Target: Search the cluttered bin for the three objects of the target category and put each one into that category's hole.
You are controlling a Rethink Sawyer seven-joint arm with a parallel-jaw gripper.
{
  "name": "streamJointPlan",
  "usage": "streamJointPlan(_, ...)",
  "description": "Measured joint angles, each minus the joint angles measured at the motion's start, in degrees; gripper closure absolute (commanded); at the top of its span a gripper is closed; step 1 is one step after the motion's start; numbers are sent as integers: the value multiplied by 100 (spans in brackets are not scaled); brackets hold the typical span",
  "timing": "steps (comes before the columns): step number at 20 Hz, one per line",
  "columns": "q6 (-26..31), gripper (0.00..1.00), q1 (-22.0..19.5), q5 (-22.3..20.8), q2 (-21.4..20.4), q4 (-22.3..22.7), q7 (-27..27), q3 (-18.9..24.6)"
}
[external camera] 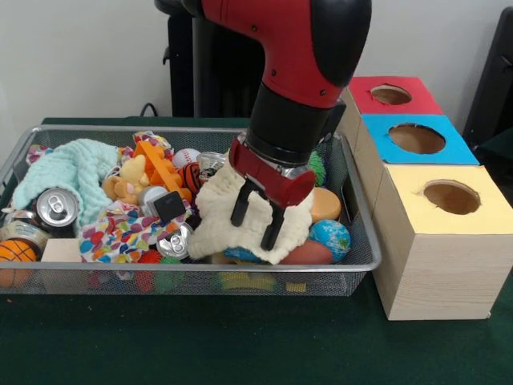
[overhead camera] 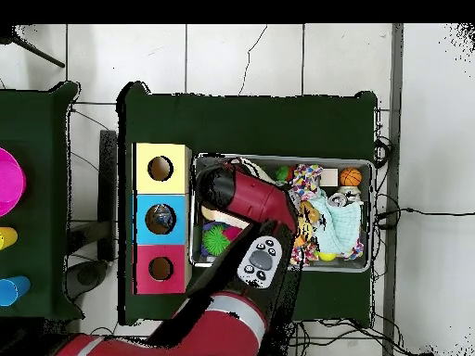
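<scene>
The glossy red and black rounded robot arm (external camera: 296, 72) ends in a red-collared gripper (external camera: 256, 215) with 2 black tapering fingers (external camera: 240, 207); above it, a grey button panel (overhead camera: 260, 259).

From my side the arm comes down into the bin (external camera: 362, 265) on the green table (external camera: 240, 345), and its gripper (external camera: 256, 218) hangs with the jaws spread apart against a cream cloth (external camera: 216, 220). Just right of that cloth I see a blue globe ball (external camera: 330, 238) and an orange ball (external camera: 325, 204). A mint cloth (external camera: 64, 168) and a silver can (external camera: 54, 207) lie at the left end. Three wooden boxes (external camera: 437, 249) stand beside the bin, topped red, blue and yellow.
</scene>
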Motion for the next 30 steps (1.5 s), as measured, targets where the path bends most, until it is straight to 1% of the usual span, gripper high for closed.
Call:
streamJointPlan(3,3,0,-45,-1,74,-163,0,25)
streamJointPlan(4,4,100,-60,-1,97,-222,0,30)
streamJointPlan(9,4,100,-144,-5,219,-397,0,80)
streamJointPlan(13,6,100,-226,-116,325,-526,0,116)
streamJointPlan(17,73,100,-234,-235,319,-541,0,116)
streamJointPlan(21,273,100,-236,-338,257,-541,0,116)
streamJointPlan(22,484,100,-235,-419,184,-541,0,116)
streamJointPlan(25,719,100,-236,-478,103,-540,0,117)
streamJointPlan(28,1085,100,-235,-531,-29,-540,0,116)
streamJointPlan(30,1463,100,-235,-574,-176,-539,0,115)
